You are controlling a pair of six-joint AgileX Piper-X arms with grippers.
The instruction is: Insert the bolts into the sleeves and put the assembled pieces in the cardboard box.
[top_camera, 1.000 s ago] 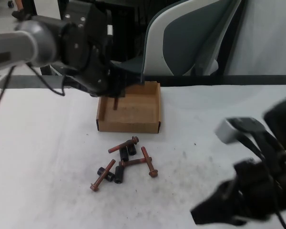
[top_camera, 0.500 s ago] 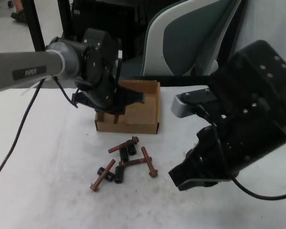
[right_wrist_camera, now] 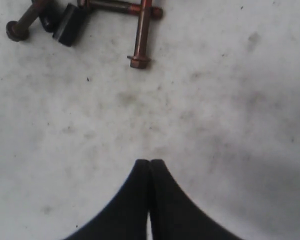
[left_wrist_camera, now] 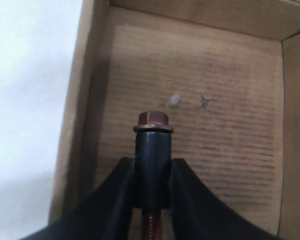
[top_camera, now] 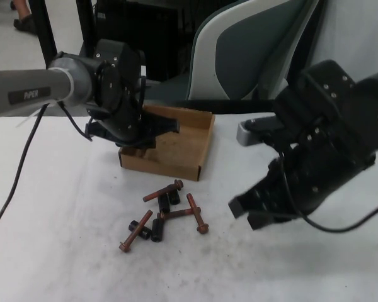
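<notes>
My left gripper is shut on a black sleeve with a copper bolt through it, held just above the floor of the cardboard box. In the high view this gripper sits at the near left corner of the box, which lies skewed on the bench. Several loose bolts and sleeves lie in a pile in front of the box. My right gripper hangs shut and empty to the right of the pile; its wrist view shows its fingertips over bare white cloth, well away from the bolts and sleeves.
An office chair stands behind the bench. A black cable trails over the left side of the white table. There is open surface along the front edge and at the left.
The left gripper has come down into the box with the assembled piece, and the box has slid left and turned askew. The right arm has swung in toward the pile.
</notes>
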